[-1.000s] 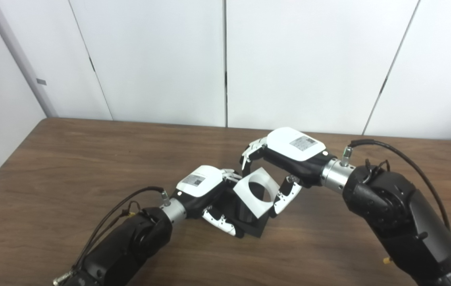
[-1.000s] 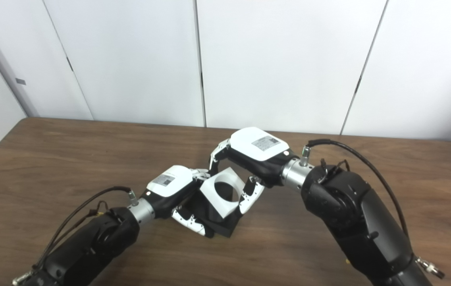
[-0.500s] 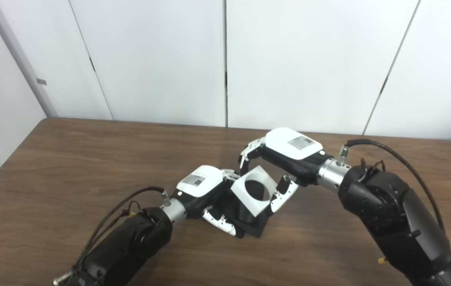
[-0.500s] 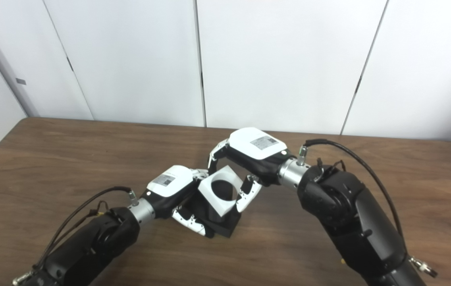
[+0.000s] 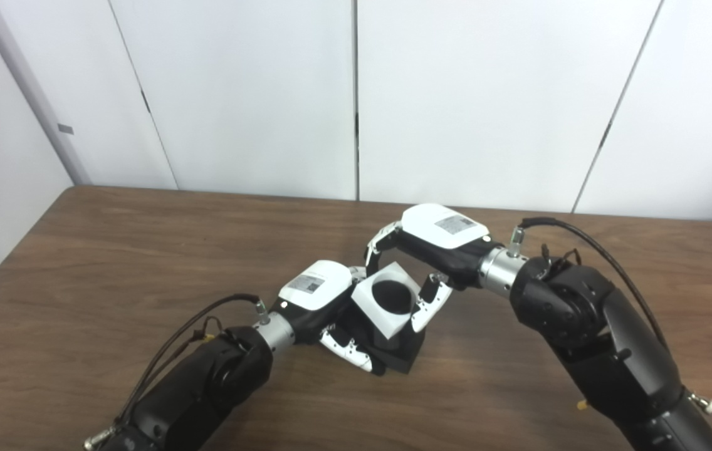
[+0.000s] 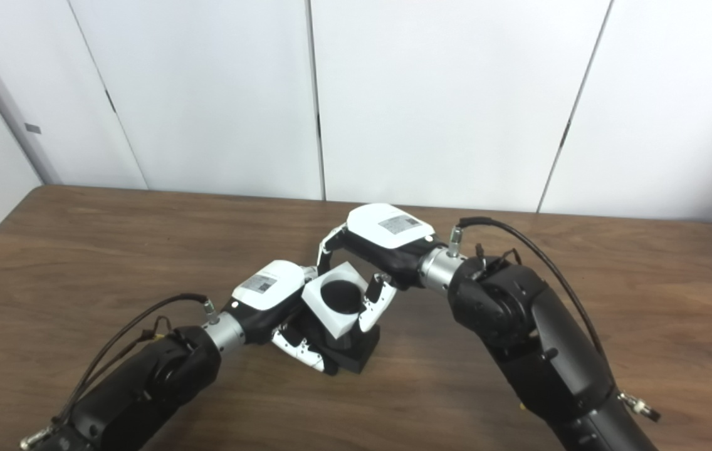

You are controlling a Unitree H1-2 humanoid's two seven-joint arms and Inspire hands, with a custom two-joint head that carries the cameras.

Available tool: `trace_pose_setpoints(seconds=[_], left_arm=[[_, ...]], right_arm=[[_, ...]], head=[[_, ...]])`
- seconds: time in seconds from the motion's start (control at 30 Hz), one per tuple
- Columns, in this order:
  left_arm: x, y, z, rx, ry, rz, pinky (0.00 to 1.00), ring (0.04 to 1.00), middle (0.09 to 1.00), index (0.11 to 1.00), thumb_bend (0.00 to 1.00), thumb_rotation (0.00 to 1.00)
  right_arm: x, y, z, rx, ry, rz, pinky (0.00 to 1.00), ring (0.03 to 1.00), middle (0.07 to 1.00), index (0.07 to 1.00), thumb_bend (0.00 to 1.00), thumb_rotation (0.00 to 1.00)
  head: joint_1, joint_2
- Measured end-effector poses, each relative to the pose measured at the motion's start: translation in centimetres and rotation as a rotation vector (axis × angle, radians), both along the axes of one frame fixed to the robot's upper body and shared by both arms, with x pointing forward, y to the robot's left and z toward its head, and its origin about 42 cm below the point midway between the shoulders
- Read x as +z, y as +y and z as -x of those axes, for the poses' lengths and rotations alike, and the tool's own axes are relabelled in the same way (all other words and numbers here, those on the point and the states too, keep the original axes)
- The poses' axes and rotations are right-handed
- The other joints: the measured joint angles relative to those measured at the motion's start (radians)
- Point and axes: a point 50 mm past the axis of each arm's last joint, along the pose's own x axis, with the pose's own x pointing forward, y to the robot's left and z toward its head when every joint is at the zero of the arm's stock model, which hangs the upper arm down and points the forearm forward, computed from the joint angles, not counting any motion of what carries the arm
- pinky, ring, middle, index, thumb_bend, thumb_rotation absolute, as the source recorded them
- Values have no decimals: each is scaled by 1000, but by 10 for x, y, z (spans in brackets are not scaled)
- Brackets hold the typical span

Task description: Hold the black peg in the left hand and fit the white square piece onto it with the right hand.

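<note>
A black peg on a square black base (image 5: pixel 401 357) rests on the wooden table, and my left hand (image 5: pixel 324 300) is shut on it from the left. The white square piece (image 5: pixel 376 312), with a round hole through its middle, sits over the top of the peg; the hole shows black inside. My right hand (image 5: pixel 431 241) is shut on the white piece, fingers at its far corner and thumb (image 5: pixel 426 308) on its right side. Most of the peg's shaft is hidden by the white piece and both hands.
The brown wooden table (image 5: pixel 111 263) stretches to the left and right of the hands. White wall panels (image 5: pixel 356 94) stand just behind its far edge. Cables loop off both wrists.
My right hand has carried the white piece left and down over the peg. The hole, showing white inside before, now shows black. My left hand has stayed where it was.
</note>
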Motion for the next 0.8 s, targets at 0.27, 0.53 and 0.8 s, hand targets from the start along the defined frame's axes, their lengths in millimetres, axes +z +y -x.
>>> trace_pose_setpoints(seconds=[0.27, 0.53, 0.8], left_arm=[[0, 0, 0, 1, 0, 0, 835, 887, 838, 563, 941, 240], [1, -1, 0, 1, 0, 0, 840, 887, 838, 560, 934, 248], [3, -2, 3, -1, 1, 1, 832, 888, 829, 565, 930, 247]], right_arm=[[-2, 2, -1, -3, 4, 10, 846, 829, 749, 476, 519, 135], [-4, 2, -3, -10, 16, 24, 874, 836, 752, 477, 517, 134], [-3, 4, -4, -3, 41, 74, 895, 832, 753, 478, 517, 136]], head=[[0, 3], [-5, 9], [-8, 15]])
